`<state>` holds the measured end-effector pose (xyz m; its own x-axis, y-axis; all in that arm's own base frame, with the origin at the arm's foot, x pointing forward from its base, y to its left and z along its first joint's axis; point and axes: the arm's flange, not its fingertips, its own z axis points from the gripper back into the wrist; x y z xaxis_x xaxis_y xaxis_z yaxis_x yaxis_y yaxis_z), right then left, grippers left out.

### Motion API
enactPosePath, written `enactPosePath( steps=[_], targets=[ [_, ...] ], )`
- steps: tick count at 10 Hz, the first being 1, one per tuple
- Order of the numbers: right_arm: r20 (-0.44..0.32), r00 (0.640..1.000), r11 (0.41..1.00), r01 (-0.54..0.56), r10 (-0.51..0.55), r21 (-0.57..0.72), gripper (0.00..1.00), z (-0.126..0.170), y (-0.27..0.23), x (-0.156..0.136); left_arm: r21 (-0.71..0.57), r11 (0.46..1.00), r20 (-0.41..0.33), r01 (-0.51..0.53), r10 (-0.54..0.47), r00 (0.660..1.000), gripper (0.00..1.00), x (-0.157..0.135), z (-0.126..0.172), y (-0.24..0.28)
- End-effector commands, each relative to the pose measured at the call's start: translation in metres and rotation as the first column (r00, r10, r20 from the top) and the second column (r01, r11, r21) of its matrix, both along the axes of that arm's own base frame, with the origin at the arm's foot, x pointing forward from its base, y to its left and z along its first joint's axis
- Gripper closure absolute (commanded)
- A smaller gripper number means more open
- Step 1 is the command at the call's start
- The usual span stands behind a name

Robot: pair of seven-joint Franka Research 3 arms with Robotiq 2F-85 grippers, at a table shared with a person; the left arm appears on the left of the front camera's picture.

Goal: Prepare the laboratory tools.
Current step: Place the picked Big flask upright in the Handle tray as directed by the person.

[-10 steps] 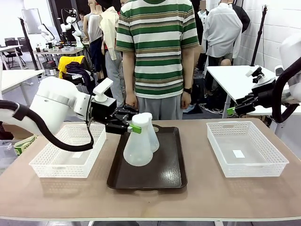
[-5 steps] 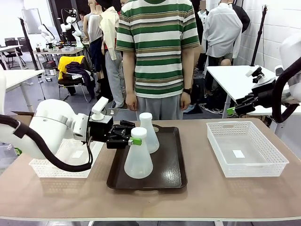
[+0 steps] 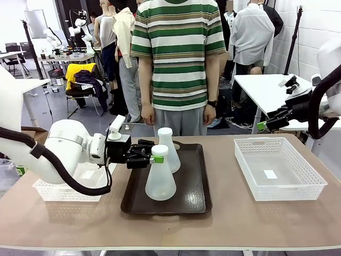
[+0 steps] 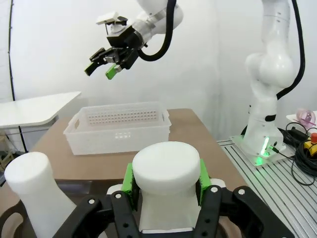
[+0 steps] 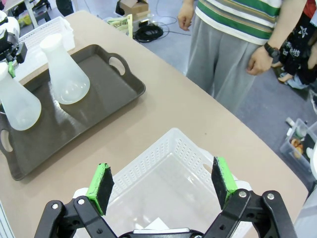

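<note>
Two frosted-white conical flasks stand on the dark brown tray (image 3: 189, 200). My left gripper (image 3: 155, 158) is shut on the neck of the front flask (image 3: 160, 184), which is upright with its base at the tray. In the left wrist view its capped neck (image 4: 166, 171) sits between the green pads (image 4: 129, 181). The second flask (image 3: 168, 154) stands free just behind, also visible as a flask (image 4: 33, 191) at the left. My right gripper (image 5: 163, 183) is open and empty, held high above the right basket (image 5: 171, 168), far from both flasks (image 5: 64, 74).
A white mesh basket (image 3: 66, 184) lies left of the tray under my left arm. Another white basket (image 3: 277, 168) lies at the right. A person in a striped shirt (image 3: 178, 58) stands at the far edge, hands down.
My left arm has sunk lower and brought the front flask from a tilt to upright, slightly right and toward the near side of the tray. The right arm has not moved.
</note>
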<state>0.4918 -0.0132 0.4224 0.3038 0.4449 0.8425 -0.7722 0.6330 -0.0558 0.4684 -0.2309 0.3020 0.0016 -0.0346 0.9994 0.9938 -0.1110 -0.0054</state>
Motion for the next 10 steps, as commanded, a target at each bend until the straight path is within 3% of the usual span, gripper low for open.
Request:
enactPosePath(
  steps=[1,3,8,10],
  targets=[
    [0.0,1.0,1.0,-0.001,0.001,-0.001,0.0,-0.001,0.001,0.0,-0.035,0.999,0.013,-0.015,0.016,1.0,1.0,0.009,-0.002,-0.002],
    [0.0,1.0,1.0,-0.001,0.001,-0.001,0.0,-0.001,0.001,0.0,0.004,1.0,-0.002,-0.012,0.012,1.0,1.0,0.013,-0.003,-0.002],
    [0.0,1.0,1.0,-0.001,0.001,-0.001,0.0,-0.001,0.001,0.0,0.057,0.998,-0.002,-0.008,0.009,1.0,0.02,0.016,0.004,0.001],
    [0.0,1.0,1.0,-0.001,0.001,-0.001,0.0,-0.001,0.001,0.0,0.08,0.997,-0.026,-0.003,0.005,1.0,0.0,0.017,0.008,0.003]
  ],
)
